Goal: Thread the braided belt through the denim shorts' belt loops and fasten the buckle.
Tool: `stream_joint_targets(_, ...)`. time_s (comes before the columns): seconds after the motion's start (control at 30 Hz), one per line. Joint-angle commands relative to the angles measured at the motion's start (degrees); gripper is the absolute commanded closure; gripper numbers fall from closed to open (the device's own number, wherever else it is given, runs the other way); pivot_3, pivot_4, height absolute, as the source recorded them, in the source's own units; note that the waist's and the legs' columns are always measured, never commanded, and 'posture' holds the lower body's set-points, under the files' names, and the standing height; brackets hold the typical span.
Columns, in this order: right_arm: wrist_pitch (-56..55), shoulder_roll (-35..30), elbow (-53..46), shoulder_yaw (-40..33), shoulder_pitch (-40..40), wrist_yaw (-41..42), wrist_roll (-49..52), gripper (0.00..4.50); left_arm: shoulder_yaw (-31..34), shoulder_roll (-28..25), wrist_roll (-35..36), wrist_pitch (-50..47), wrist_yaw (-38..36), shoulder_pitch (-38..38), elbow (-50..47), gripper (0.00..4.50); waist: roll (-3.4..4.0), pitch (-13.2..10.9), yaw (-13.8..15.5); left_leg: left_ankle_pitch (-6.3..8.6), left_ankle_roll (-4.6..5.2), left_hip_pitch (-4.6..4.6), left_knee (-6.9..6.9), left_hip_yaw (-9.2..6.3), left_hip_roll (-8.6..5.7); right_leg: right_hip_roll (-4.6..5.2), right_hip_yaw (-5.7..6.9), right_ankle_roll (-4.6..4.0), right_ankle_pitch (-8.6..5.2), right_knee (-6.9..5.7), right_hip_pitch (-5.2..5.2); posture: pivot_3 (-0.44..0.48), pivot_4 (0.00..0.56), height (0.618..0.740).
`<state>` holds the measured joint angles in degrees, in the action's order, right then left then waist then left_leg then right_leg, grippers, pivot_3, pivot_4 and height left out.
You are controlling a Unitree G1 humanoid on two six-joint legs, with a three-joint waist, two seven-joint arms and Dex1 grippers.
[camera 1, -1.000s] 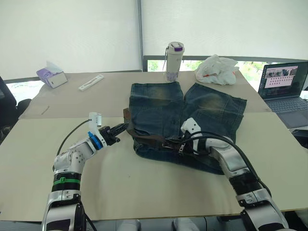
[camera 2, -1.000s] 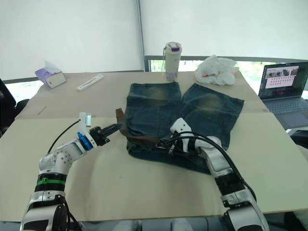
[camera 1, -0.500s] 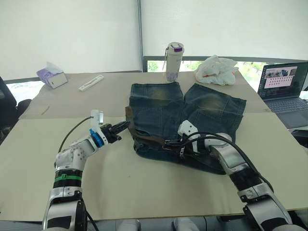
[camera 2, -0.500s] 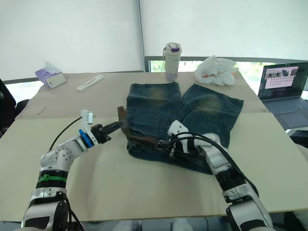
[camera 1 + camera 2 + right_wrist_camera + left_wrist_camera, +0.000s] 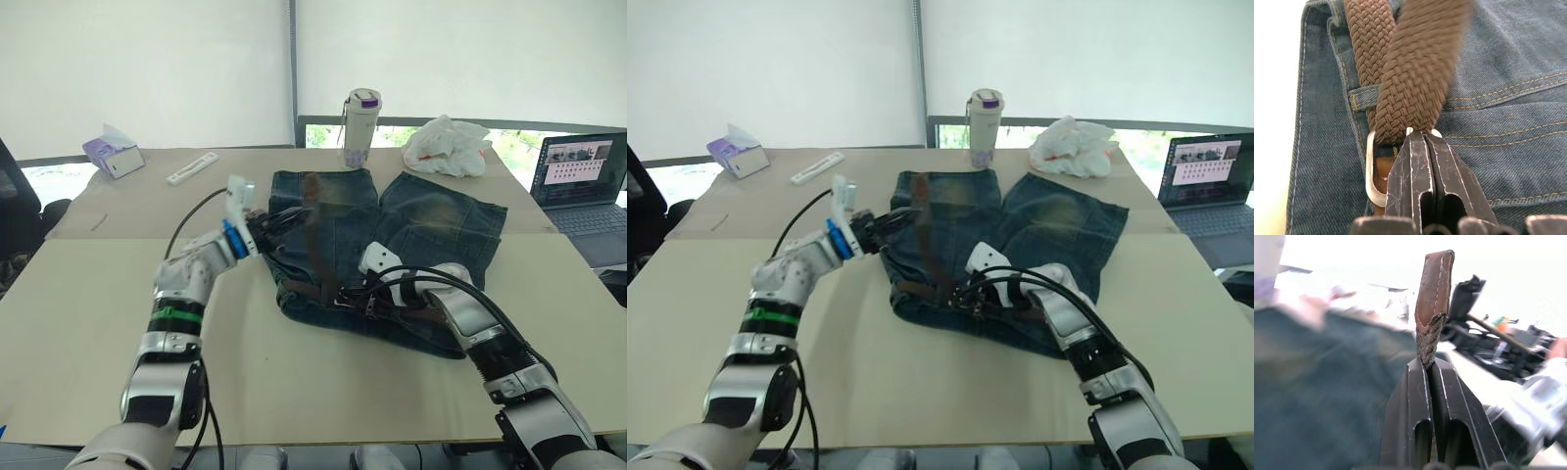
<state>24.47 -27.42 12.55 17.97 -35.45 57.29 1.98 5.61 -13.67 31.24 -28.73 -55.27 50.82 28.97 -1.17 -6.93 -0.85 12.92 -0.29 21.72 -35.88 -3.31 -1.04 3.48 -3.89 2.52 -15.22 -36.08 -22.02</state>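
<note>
The denim shorts [image 5: 431, 227] lie flat mid-table, waistband toward me. My left gripper [image 5: 1427, 363] is shut on the braided belt's brown leather tip [image 5: 1434, 289], held up over the left leg of the shorts [image 5: 287, 214]. From there the braided belt [image 5: 318, 257] runs down in a raised arc to the waistband. My right gripper [image 5: 1418, 135] is shut on the silver buckle [image 5: 1372, 172] at the waistband, where the strap passes into the frame. Beside it the belt passes under a belt loop [image 5: 1362, 92].
At the table's far side stand a drinking bottle [image 5: 359, 116] and a crumpled white bag [image 5: 446, 145]. An open laptop [image 5: 583, 176] sits far right. A tissue box [image 5: 113, 155] and a flat white strip [image 5: 191, 168] lie far left.
My left gripper has risen and swung right and away from me, from beside the shorts to above them, lifting the belt's end. The right gripper stays at the buckle.
</note>
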Motion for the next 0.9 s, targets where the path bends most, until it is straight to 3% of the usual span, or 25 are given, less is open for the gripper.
stream_joint_targets(0.03,3.6,-0.1,0.2,4.6,3.1,2.5,-1.4,4.48,-0.3,2.1,0.3,2.1,-1.7,3.6,0.4,4.50,0.01,0.0,-0.1,0.00,0.01,0.01,0.00,0.03,0.00,0.00,0.00,0.00,0.00,0.00,0.00,0.000,0.150,0.740)
stream_joint_targets(0.4,2.9,-1.1,-3.3,4.5,4.6,2.0,-2.3,4.48,-0.7,3.1,-2.3,5.4,-2.8,4.1,5.5,4.50,0.03,0.0,-0.3,0.03,0.06,0.00,-0.02,0.04,0.02,-0.05,-0.01,0.02,-0.01,-0.01,0.00,0.000,0.150,0.740)
stream_joint_targets(0.7,2.1,-0.8,-5.8,-3.1,4.3,2.4,3.4,4.48,-0.4,2.3,-3.2,6.1,-2.6,1.8,6.6,4.50,0.04,0.0,-0.4,0.03,0.06,0.00,-0.02,0.00,0.03,-0.06,-0.02,0.02,-0.01,-0.04,-0.04,0.000,0.150,0.740)
stream_joint_targets(0.9,3.2,-2.1,-6.6,-3.7,3.9,4.2,5.6,4.48,0.0,2.0,-3.4,6.3,-2.8,1.8,7.4,4.50,0.04,0.0,-0.2,0.03,0.06,0.09,-0.04,0.01,0.02,-0.05,-0.02,0.02,-0.01,-0.03,-0.10,0.000,0.150,0.740)
